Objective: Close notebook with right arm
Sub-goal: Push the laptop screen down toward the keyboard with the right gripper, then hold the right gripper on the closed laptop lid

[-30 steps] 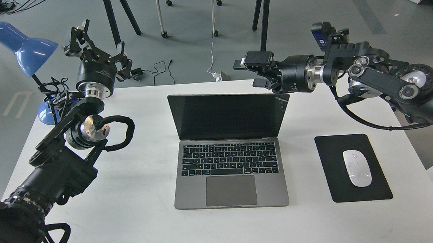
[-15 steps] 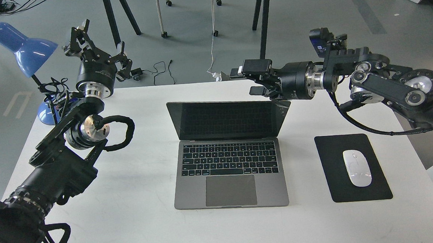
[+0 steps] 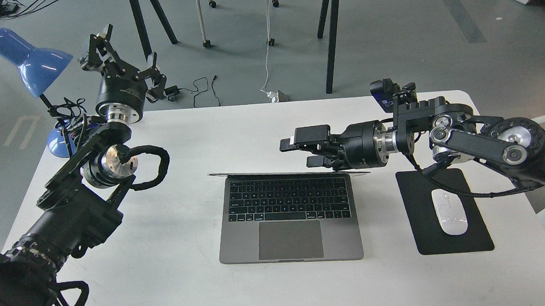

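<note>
The notebook (image 3: 240, 240) lies in the middle of the white table (image 3: 190, 281), keyboard and trackpad facing up. Its lid shows only as a thin edge (image 3: 255, 173) along the back of the keyboard, so the screen is hidden. My right arm (image 3: 489, 142) reaches in from the right. Its gripper (image 3: 299, 152) is open with nothing between the fingers. It sits just behind and above the right half of the lid's edge; whether it touches the lid I cannot tell. My left gripper (image 3: 126, 50) is open, raised at the far left by the lamp.
A blue desk lamp (image 3: 30, 61) stands at the table's back left corner. A black mouse pad (image 3: 417, 191) with a white mouse (image 3: 449, 211) lies right of the notebook, under the right arm's cable. Table legs and cables sit on the floor beyond.
The right gripper has come down and toward me behind the lid. The lid has tipped forward from leaning back with the screen showing to edge-on. The left arm has not moved.
</note>
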